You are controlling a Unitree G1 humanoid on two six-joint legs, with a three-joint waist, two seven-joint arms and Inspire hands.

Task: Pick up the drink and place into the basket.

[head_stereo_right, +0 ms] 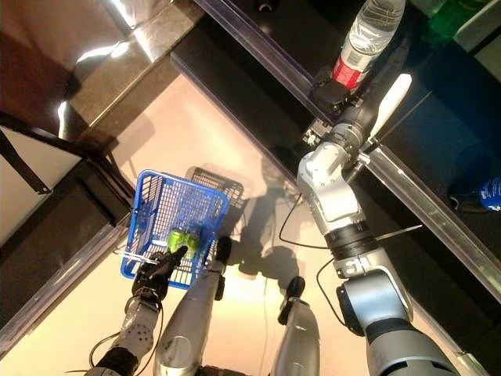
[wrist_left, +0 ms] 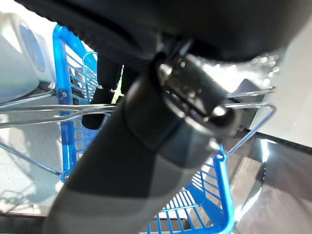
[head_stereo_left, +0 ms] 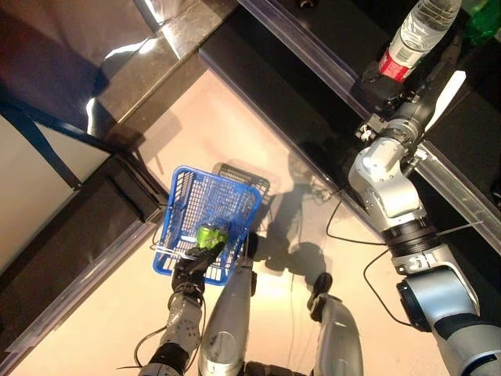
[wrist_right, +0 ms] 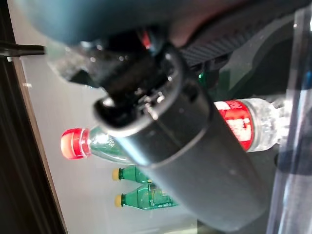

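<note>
Up at the shelf, the right hand [head_stereo_left: 395, 94] reaches for a clear bottle [head_stereo_left: 419, 35], while the left hand [head_stereo_left: 200, 262] clutches the blue basket's [head_stereo_left: 184, 204] wire handle [wrist_left: 44, 108].

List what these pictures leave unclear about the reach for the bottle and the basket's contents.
- Right hand at the clear bottle: its open fingers lie behind the bottle in the eye views, and the thumb's bulk blocks the right wrist view, so the fingers' placement is unclear.
- The bottle's cap is cut off by the top edge of the eye views.
- Blue basket: the left hand, curled on its wire handle, partly covers the green can; how it lies is uncertain.
</note>
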